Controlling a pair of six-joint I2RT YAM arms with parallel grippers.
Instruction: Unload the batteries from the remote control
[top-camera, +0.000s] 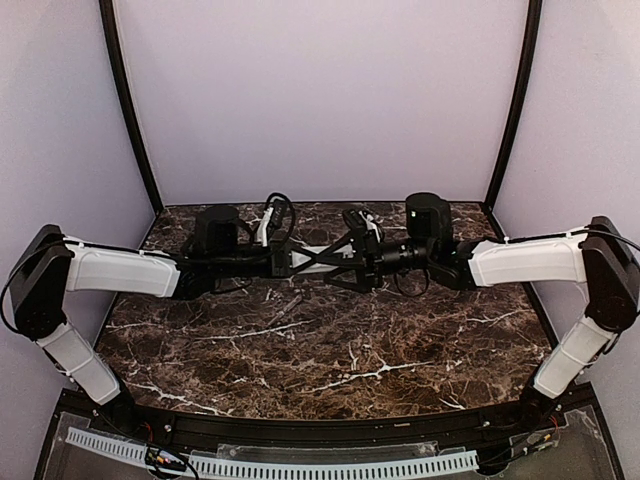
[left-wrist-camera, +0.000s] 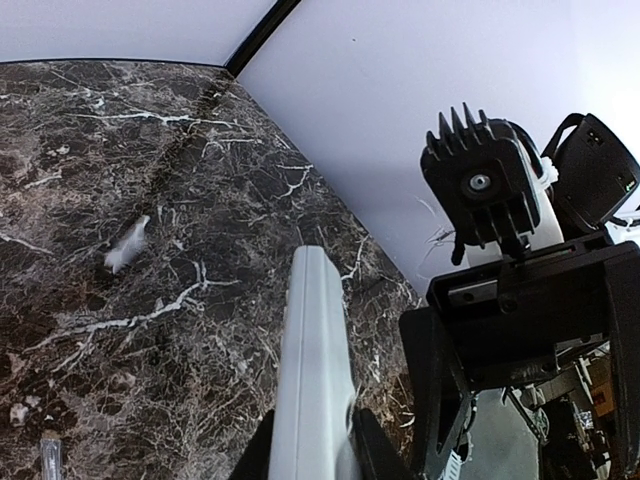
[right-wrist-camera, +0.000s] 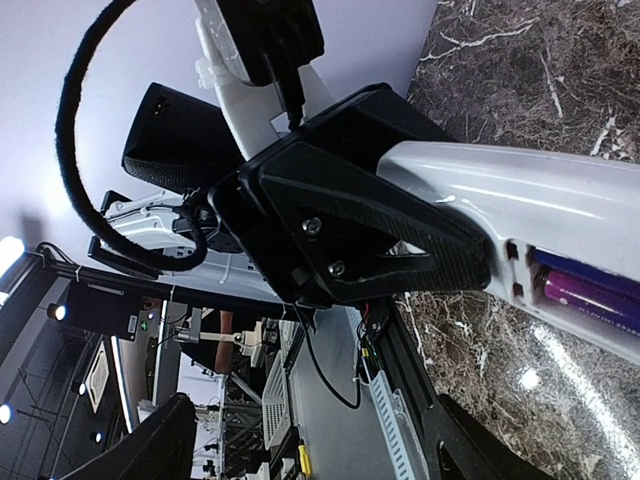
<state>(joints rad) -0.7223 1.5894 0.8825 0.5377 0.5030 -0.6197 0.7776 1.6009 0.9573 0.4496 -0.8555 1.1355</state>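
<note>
My left gripper (left-wrist-camera: 312, 440) is shut on the slim white remote control (left-wrist-camera: 312, 350), which juts forward above the marble table. In the right wrist view the remote control (right-wrist-camera: 520, 195) shows its open back, and one dark blue and one purple battery lie in the recess. My right gripper (right-wrist-camera: 315, 445) stands open, its black fingers (right-wrist-camera: 490, 445) wide apart, with nothing between them. It faces the left gripper (right-wrist-camera: 340, 220) from close by. From above, both grippers meet over the table's far middle, left gripper (top-camera: 300, 258) and right gripper (top-camera: 355, 265), with the remote control (top-camera: 322, 252) between them.
A small flat pale cover piece (left-wrist-camera: 127, 245) lies on the marble table (top-camera: 320, 350). A small clear bit (left-wrist-camera: 48, 455) lies near the left wrist view's bottom edge. Pale walls close in the back and sides. A cable loop (right-wrist-camera: 80, 130) hangs by the left arm.
</note>
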